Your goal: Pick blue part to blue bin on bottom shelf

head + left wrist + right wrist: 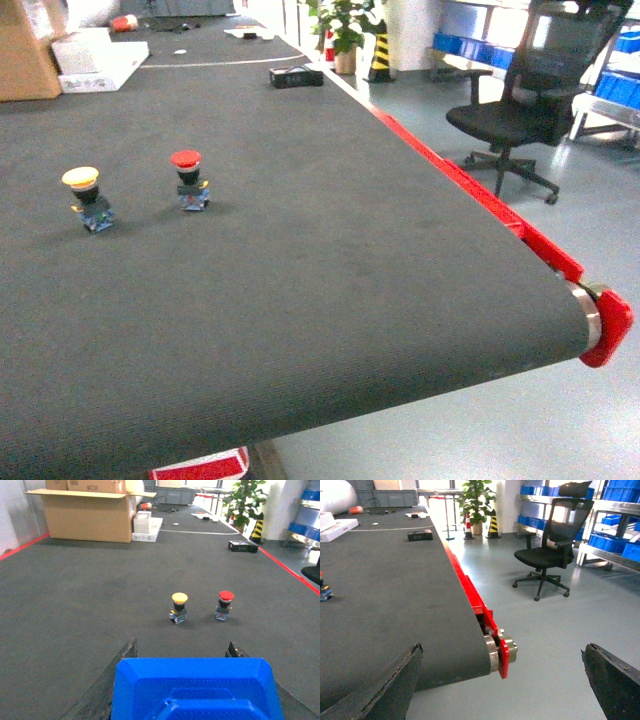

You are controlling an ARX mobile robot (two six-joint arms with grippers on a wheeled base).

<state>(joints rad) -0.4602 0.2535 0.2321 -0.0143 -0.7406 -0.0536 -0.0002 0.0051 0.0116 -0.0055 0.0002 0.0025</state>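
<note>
The blue part (195,690), a blocky bright-blue piece, fills the bottom of the left wrist view between the two dark fingers of my left gripper (182,647), which is shut on it above the dark belt (100,595). My right gripper (502,650) is open with nothing between its fingers, hanging over the belt's end corner and the floor. Neither gripper shows in the head view. Blue crates (622,550) sit on steel racks far to the right. Which one is the blue bin, and which level is the bottom shelf, I cannot tell.
A yellow-capped push button (179,607) and a red-capped push button (224,605) stand on the belt ahead of the left gripper. A red guard (480,195) runs along the belt's right edge to the end roller (590,310). An office chair (550,550) stands on the floor beyond. A cardboard box (85,515) sits far back.
</note>
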